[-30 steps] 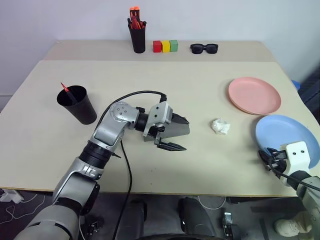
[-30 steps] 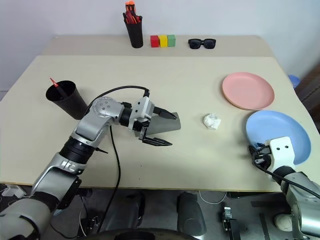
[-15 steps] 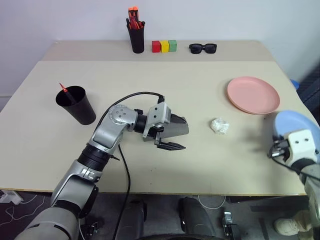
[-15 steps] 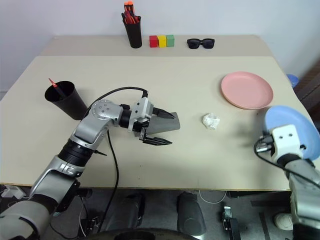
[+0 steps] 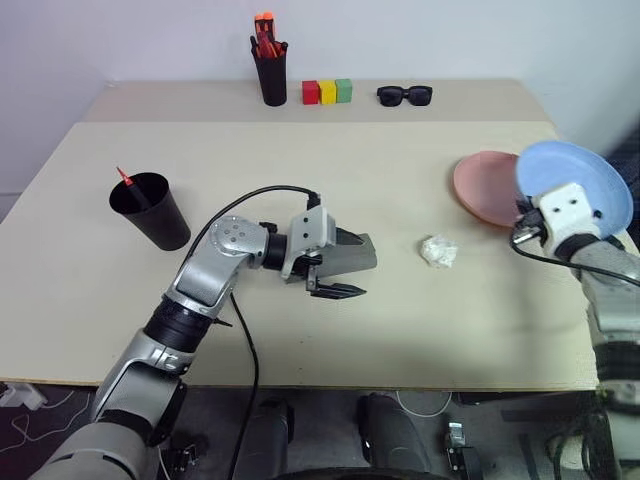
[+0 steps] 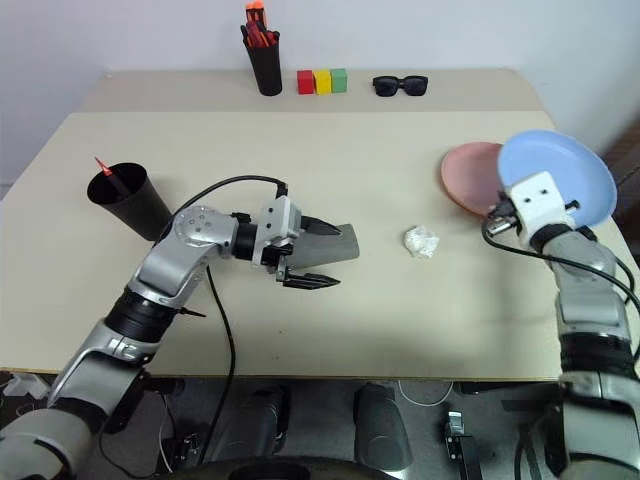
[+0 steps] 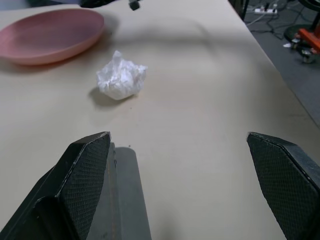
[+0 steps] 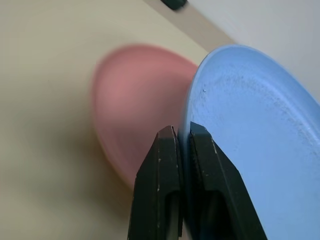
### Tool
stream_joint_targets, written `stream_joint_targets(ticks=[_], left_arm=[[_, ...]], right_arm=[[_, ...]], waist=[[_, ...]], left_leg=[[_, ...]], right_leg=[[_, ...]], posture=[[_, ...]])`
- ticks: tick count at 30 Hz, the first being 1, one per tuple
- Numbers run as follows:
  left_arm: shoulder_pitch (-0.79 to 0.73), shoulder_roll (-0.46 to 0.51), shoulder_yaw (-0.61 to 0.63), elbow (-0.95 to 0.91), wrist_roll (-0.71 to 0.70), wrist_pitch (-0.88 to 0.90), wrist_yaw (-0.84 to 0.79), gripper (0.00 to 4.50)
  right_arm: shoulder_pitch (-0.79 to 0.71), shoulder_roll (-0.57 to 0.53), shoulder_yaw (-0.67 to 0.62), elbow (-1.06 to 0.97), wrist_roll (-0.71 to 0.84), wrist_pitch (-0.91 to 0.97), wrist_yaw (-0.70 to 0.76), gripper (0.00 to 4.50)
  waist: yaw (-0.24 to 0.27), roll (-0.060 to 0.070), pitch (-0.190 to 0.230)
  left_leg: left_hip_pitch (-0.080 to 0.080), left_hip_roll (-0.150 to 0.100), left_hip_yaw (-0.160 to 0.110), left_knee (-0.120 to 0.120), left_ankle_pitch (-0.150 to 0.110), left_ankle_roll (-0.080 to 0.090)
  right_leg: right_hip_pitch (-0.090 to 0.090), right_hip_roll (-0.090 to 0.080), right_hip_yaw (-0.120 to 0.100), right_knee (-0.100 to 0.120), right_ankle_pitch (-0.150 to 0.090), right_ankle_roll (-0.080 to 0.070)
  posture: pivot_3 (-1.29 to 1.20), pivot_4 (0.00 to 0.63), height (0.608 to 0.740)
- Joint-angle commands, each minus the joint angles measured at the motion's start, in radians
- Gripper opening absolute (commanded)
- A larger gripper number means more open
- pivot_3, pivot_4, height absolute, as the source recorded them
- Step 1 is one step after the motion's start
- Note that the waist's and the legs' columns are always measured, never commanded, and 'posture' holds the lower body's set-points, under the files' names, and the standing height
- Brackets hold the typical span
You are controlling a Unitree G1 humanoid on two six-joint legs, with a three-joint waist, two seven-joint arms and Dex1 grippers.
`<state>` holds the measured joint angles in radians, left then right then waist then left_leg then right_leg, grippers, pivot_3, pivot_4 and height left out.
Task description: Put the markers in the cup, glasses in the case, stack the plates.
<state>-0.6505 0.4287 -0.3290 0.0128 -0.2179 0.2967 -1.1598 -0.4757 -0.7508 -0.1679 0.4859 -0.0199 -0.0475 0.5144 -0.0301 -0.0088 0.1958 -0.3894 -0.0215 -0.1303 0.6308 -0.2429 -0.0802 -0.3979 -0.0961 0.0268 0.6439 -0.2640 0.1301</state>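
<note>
Two grippers differ: the left gripper [image 5: 338, 266], jaws spread wide and empty, sits over the grey case [image 5: 350, 255] at the table's [image 5: 300, 160] middle. Rightward, the right gripper [image 8: 183, 150] pinches the blue plate [image 5: 578, 175] by its rim, tilted above the pink plate [image 5: 482, 188]. So thin a rim hold could slip.

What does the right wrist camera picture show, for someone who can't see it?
The right gripper has its jaws shut on the rim of the light blue plate, holding it on edge. Behind it, the pink plate lies flat on the tan table.
</note>
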Motion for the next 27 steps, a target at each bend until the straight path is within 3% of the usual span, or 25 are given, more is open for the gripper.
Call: stream_joint_targets(ticks=[1,13,16,19,24,27], left_arm=[[0.018,0.017,0.032,-0.069,-0.008,0.026,0.029,4.5],[0.087,0.069,0.058,-0.196,-0.027,0.119,0.103,4.5],[0.094,0.079,0.064,-0.209,-0.027,0.132,0.116,4.5],[0.094,0.079,0.063,-0.211,-0.029,0.138,0.121,4.5],[0.08,0.066,0.053,-0.192,-0.027,0.13,0.122,4.5],[0.071,0.059,0.051,-0.177,-0.025,0.124,0.119,4.5]], right_arm=[[-0.09,-0.016,0.028,0.092,-0.02,-0.083,0.023,0.02],[-0.291,0.038,0.137,0.372,-0.05,-0.201,0.085,0.02],[-0.31,0.05,0.149,0.393,-0.062,-0.219,0.061,1.0],[-0.315,0.05,0.143,0.394,-0.06,-0.224,0.036,2.47],[-0.287,0.03,0.123,0.337,-0.039,-0.211,0.029,2.47],[-0.224,0.027,0.069,0.194,0.034,-0.104,0.055,2.47]], waist=[[-0.003,0.0,0.0],[-0.014,0.0,0.0],[-0.015,0.0,0.0],[-0.014,0.0,0.0],[-0.014,0.0,0.0],[-0.013,0.0,0.0]], left_leg=[[0.0,0.0,0.0,0.0,0.0,0.0],[0.0,0.0,0.0,-0.001,0.0,0.0],[0.0,0.0,0.0,0.0,0.0,0.0],[0.0,0.0,0.0,-0.001,0.0,0.0],[0.0,0.0,0.0,-0.001,0.0,0.0],[0.0,0.0,0.0,-0.001,0.0,0.0]], right_leg=[[0.0,0.0,0.0,0.0,0.0,0.0],[0.0,0.0,0.0,0.0,0.0,0.0],[0.0,0.0,0.0,0.0,0.0,0.0],[0.0,0.0,0.0,0.0,0.0,0.0],[0.0,0.0,0.0,0.0,0.0,0.0],[0.0,0.0,0.0,0.0,0.0,0.0]], posture=[[0.0,0.15,0.74],[0.0,0.15,0.74],[0.0,0.15,0.74],[0.0,0.15,0.74],[0.0,0.15,0.74],[0.0,0.15,0.74]])
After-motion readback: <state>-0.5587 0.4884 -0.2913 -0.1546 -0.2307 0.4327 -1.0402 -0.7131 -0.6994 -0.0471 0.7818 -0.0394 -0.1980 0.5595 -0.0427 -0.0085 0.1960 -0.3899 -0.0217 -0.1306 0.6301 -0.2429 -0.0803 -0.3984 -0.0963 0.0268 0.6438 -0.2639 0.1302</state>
